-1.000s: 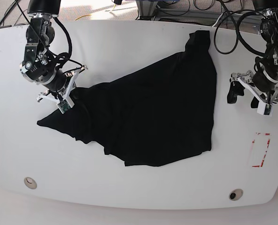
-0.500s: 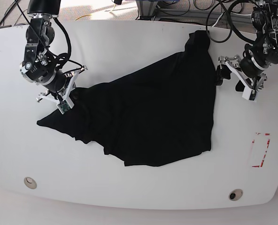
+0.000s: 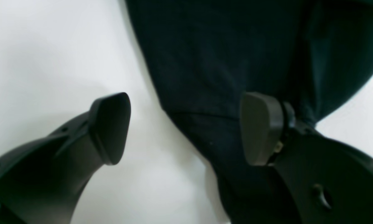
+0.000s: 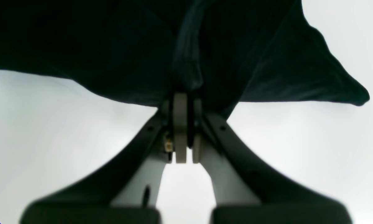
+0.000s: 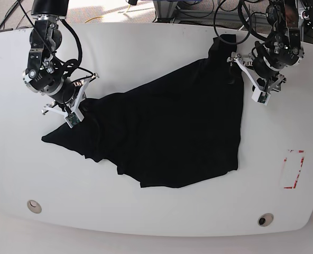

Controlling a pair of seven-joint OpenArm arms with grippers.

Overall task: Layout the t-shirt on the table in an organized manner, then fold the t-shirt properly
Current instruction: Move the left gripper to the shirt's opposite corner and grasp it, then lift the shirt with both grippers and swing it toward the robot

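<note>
The left gripper (image 5: 240,67) has swung in from the open table (image 5: 156,32) at the right side, where it hung a second ago well clear of the cloth, to the far right edge of the black t-shirt (image 5: 172,132); its jaws stand wide apart, and in the left wrist view one pad (image 3: 110,127) is over bare white tabletop while the other (image 3: 258,127) sits over the dark fabric, so a strip of hem lies between them, not yet pinched. The right gripper (image 5: 78,108) has not moved: it stays at the left side, jaws pressed together on a bunched fold of the shirt, as the right wrist view shows. The shirt itself lies unchanged, spread in a rough triangle across the middle of the table, creased and uneven. I judge this as the left arm lining up a second hold, so both arms can pull the garment flat before any folding. No brand, label or lettering can be read in any view; a red tape rectangle (image 5: 293,169) at the near right carries no writing
</note>
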